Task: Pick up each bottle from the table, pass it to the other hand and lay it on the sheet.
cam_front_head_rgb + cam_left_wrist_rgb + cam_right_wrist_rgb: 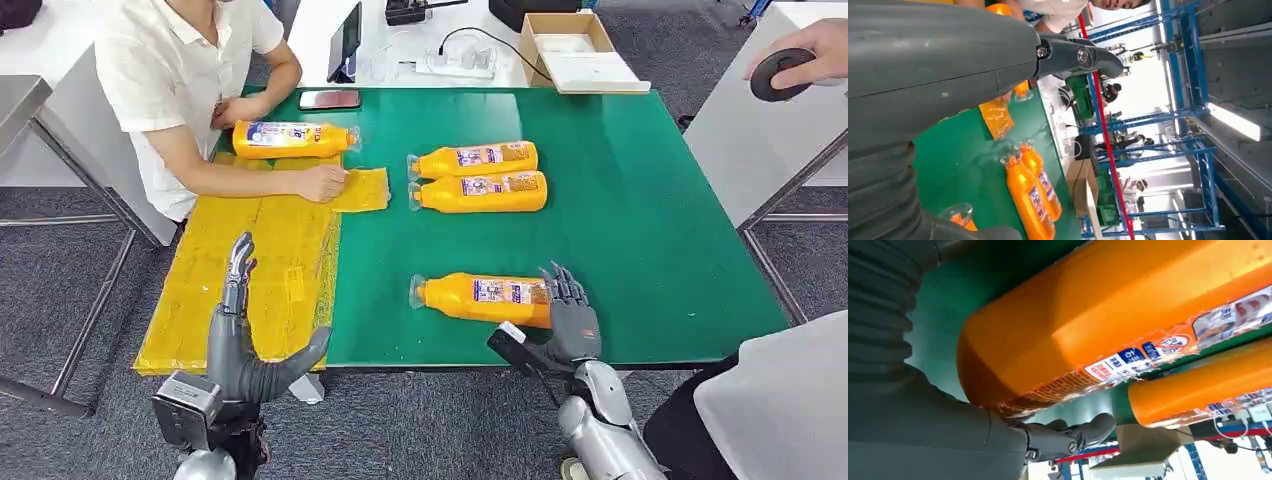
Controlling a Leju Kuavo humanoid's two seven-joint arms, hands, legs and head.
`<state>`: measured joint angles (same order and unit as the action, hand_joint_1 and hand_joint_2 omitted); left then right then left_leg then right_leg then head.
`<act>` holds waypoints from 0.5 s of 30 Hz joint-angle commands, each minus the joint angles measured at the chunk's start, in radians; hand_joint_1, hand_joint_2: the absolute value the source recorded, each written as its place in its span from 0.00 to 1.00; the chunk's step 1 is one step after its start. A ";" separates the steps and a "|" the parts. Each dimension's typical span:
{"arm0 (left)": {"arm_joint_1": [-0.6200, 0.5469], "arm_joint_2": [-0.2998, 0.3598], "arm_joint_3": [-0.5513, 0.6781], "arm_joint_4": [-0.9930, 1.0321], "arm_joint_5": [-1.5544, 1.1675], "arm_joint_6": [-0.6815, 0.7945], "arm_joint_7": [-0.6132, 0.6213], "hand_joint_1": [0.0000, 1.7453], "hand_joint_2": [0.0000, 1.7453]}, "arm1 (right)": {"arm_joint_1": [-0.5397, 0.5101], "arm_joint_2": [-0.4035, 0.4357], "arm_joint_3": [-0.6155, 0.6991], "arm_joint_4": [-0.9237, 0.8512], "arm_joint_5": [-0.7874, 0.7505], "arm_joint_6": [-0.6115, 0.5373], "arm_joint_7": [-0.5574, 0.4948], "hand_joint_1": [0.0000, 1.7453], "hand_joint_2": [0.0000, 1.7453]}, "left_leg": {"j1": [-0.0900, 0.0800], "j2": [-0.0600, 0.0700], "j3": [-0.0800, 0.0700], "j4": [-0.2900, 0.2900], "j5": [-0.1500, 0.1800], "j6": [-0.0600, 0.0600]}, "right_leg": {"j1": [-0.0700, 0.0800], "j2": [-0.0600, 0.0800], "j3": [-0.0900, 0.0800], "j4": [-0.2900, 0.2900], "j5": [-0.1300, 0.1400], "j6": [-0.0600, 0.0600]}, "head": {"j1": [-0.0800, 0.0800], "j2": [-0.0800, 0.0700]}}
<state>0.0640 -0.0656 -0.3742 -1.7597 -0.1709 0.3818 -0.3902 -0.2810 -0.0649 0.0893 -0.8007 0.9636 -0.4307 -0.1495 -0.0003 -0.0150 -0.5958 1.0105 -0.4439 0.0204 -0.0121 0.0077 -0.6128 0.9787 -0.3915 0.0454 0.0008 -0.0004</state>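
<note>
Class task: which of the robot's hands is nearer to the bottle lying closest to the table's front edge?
Right. The right hand is at the base end of the nearest bottle; whether it grips is unclear. The left hand is open over the yellow sheet, well away.

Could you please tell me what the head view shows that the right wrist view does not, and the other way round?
Head view alone: the yellow sheet, a bottle lying on it beside a seated person's hand, the left hand with its fingers apart and nothing in it, and a phone.

Right wrist view alone: the fingers by the nearest bottle's base, close up.

Both: the nearest bottle at the right hand, another bottle beyond it, and the green table.
</note>
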 commanded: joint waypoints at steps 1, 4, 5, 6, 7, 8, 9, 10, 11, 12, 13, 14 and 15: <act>-0.051 0.002 -0.031 0.070 0.019 -0.022 0.010 0.00 1.00 | -0.112 0.003 0.031 0.208 0.009 0.009 0.008 0.00 1.00 | 0.000 0.001 0.004 -0.001 -0.001 -0.001 | 0.001 0.000 0.003 -0.001 -0.001 -0.001 | 0.000 0.000; -0.069 0.003 -0.042 0.085 0.042 -0.044 0.020 0.00 1.00 | -0.153 0.016 0.057 0.260 0.031 0.016 0.011 0.00 1.00 | 0.000 0.002 0.002 0.000 0.000 -0.001 | 0.001 0.000 0.002 -0.001 0.000 -0.001 | 0.000 0.000; -0.069 0.001 -0.044 0.087 0.044 -0.046 0.021 0.00 1.00 | -0.156 0.017 0.061 0.262 0.035 0.020 0.013 0.00 1.00 | 0.000 0.002 0.005 -0.001 -0.001 -0.001 | 0.001 0.000 0.004 -0.001 0.000 -0.002 | 0.000 0.000; -0.069 0.001 -0.044 0.087 0.044 -0.046 0.021 0.00 1.00 | -0.156 0.017 0.061 0.262 0.035 0.020 0.013 0.00 1.00 | 0.000 0.003 0.004 -0.001 0.000 -0.001 | 0.001 0.001 0.004 -0.001 0.000 -0.001 | 0.000 0.000; -0.072 0.003 -0.047 0.088 0.058 -0.059 0.025 0.00 1.00 | -0.164 0.016 0.073 0.276 0.043 0.036 0.018 0.00 1.00 | 0.000 0.002 0.003 -0.001 0.000 -0.001 | 0.001 0.000 0.003 -0.001 0.000 -0.001 | 0.000 0.000; -0.075 0.004 -0.049 0.089 0.066 -0.066 0.028 0.00 1.00 | -0.175 0.014 0.087 0.288 0.056 0.053 0.030 0.00 1.00 | 0.000 0.002 0.004 -0.001 0.000 -0.001 | 0.001 0.000 0.004 -0.001 0.000 -0.001 | 0.000 0.000; -0.077 0.004 -0.052 0.090 0.078 -0.078 0.031 0.00 1.00 | -0.183 0.009 0.099 0.296 0.066 0.070 0.033 0.23 1.00 | 0.000 0.002 0.004 -0.001 0.000 -0.001 | 0.000 0.000 0.003 0.000 0.000 -0.001 | 0.000 0.000; -0.081 0.004 -0.053 0.092 0.091 -0.089 0.036 0.00 1.00 | -0.192 0.005 0.111 0.306 0.074 0.090 0.040 0.76 1.00 | 0.000 0.003 0.006 -0.001 -0.001 -0.001 | 0.001 0.000 0.005 -0.001 -0.001 -0.002 | 0.000 0.000; -0.081 0.004 -0.053 0.092 0.091 -0.089 0.036 0.00 1.00 | -0.192 0.005 0.111 0.306 0.074 0.090 0.040 0.76 1.00 | 0.001 0.002 0.005 -0.001 -0.001 -0.001 | 0.001 0.000 0.004 -0.001 0.000 -0.001 | 0.000 0.000; -0.083 0.004 -0.052 0.093 0.092 -0.089 0.036 0.00 1.00 | -0.195 0.004 0.112 0.307 0.075 0.092 0.041 0.86 1.00 | 0.000 0.003 0.006 -0.001 -0.001 -0.001 | 0.001 0.000 0.006 -0.001 -0.001 -0.002 | 0.000 0.000; -0.084 0.002 -0.052 0.096 0.099 -0.095 0.038 0.00 1.00 | -0.202 0.001 0.124 0.317 0.085 0.110 0.046 0.98 1.00 | 0.001 0.002 0.005 -0.001 -0.001 -0.001 | 0.001 0.000 0.005 -0.001 0.000 -0.001 | 0.000 0.000; -0.085 0.002 -0.053 0.097 0.108 -0.102 0.041 0.00 1.00 | -0.206 -0.001 0.131 0.323 0.089 0.122 0.049 1.00 1.00 | 0.001 0.002 0.007 -0.001 -0.001 -0.001 | 0.001 0.000 0.006 -0.001 0.000 -0.002 | 0.000 0.000; -0.087 0.002 -0.053 0.100 0.120 -0.112 0.046 0.00 1.00 | -0.210 -0.004 0.140 0.329 0.096 0.135 0.056 1.00 1.00 | 0.000 0.002 0.006 -0.001 0.000 -0.001 | 0.001 0.000 0.005 -0.001 0.000 -0.001 | 0.000 0.000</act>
<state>0.0221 -0.0656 -0.4028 -1.7330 -0.0900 0.3014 -0.3616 -0.4214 -0.0607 0.1381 -0.6279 1.0312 -0.3773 -0.1198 -0.0003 -0.0124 -0.5929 1.0105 -0.4437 0.0206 -0.0120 0.0081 -0.6110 0.9787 -0.3910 0.0455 0.0011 0.0000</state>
